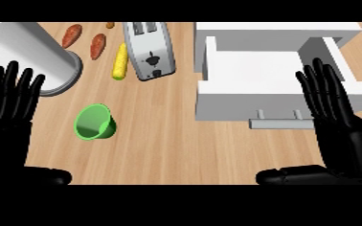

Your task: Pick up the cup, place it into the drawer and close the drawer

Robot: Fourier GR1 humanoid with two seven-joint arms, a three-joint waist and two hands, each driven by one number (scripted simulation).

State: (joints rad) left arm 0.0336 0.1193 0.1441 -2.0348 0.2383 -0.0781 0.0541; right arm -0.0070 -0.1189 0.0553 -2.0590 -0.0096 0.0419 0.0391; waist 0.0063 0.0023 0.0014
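Note:
A green cup (95, 122) stands upright on the wooden counter, left of centre, its mouth open toward me. The white drawer (212, 72) is pulled out at the right, empty inside, with a grey handle (281, 122) on its front. My left hand (16, 106) rests open at the left edge, fingers up, apart from the cup. My right hand (338, 119) rests open at the right edge, fingers up, overlapping the drawer's right side in the view. Neither hand holds anything.
A silver toaster (149, 50) lies behind the cup, with a yellow corn cob (120, 62) beside it. Two reddish-brown sweet potatoes (84, 40) sit at the back left. A large grey metal pot (39, 57) stands at the far left.

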